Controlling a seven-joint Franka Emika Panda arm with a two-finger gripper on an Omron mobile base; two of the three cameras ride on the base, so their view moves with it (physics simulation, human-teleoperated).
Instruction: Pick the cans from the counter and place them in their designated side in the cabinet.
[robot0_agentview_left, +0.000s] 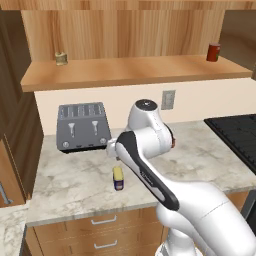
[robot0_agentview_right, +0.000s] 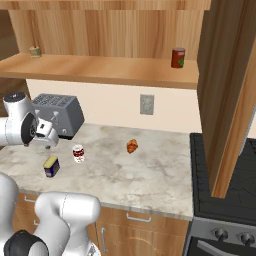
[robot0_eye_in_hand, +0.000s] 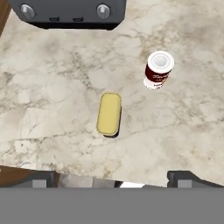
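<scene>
The pincer (robot0_eye_in_hand: 113, 178) is hovering wide open above the counter (robot0_eye_in_hand: 52, 105), gripping nothing. The yellow-topped blue can (robot0_eye_in_hand: 109, 113) is sitting beneath it, the red-and-white can (robot0_eye_in_hand: 158, 70) to its right; its label is illegible.

Toaster (robot0_agentview_left: 83, 127); croissant (robot0_agentview_right: 132, 146); stove (robot0_agentview_right: 225, 190)

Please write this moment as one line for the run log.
phase: above cans, no grasp yet | gripper: jaws open, empty | blue can: on counter | red-and-white can: on counter, upright | cabinet: not yet loaded
</scene>
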